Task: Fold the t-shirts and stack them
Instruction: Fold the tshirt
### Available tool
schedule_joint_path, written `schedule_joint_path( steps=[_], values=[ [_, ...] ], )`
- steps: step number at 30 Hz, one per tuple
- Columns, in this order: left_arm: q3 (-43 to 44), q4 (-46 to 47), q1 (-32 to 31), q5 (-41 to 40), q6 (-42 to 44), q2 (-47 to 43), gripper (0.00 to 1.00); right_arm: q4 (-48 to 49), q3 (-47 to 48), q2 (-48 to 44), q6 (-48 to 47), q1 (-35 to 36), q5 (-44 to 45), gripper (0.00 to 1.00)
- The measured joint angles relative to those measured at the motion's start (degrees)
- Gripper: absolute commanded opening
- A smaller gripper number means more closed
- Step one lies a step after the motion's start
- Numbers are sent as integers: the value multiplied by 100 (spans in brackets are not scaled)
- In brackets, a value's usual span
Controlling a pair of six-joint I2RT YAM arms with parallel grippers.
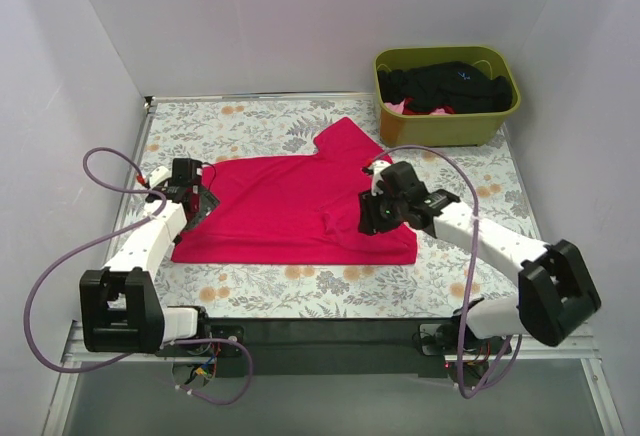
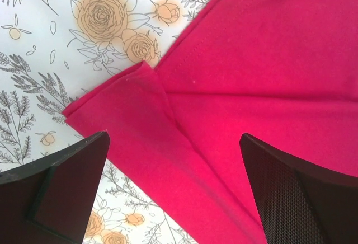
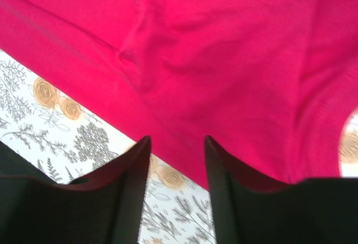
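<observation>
The crimson-red t-shirt (image 1: pixel 290 211) lies spread and partly folded on the flowered table, one sleeve pointing toward the back. My left gripper (image 1: pixel 203 199) hovers over the shirt's left edge. In the left wrist view its jaws (image 2: pixel 173 143) stand wide open above a folded corner of red cloth (image 2: pixel 235 76), gripping nothing. My right gripper (image 1: pixel 375 214) is over the shirt's right part. In the right wrist view it (image 3: pixel 178 143) stands open by a narrow gap, with the shirt's hem (image 3: pixel 184 87) and the table showing between the fingers (image 3: pixel 134 171). Black t-shirts (image 1: pixel 450 84) are piled in a bin.
An olive-green bin (image 1: pixel 447 121) stands at the back right corner of the table. White walls close in the table (image 1: pixel 250 116) on the left, back and right. Purple cables loop out beside both arm bases.
</observation>
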Motion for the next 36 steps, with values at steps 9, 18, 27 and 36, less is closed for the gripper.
schedule_joint_path(
  steps=[9,18,27,36],
  values=[
    [-116,-68,-70,144,219,-627,98,-240,540,1547,-63,894,420,51],
    [-197,-122,-96,450,260,-811,98,-503,-138,1069,-15,955,496,52],
    [-188,-162,-181,946,361,-708,96,-890,-1073,-125,151,953,205,52],
    [-142,17,-337,1534,402,-396,76,-1565,-656,-785,0,61,273,46]
  ],
)
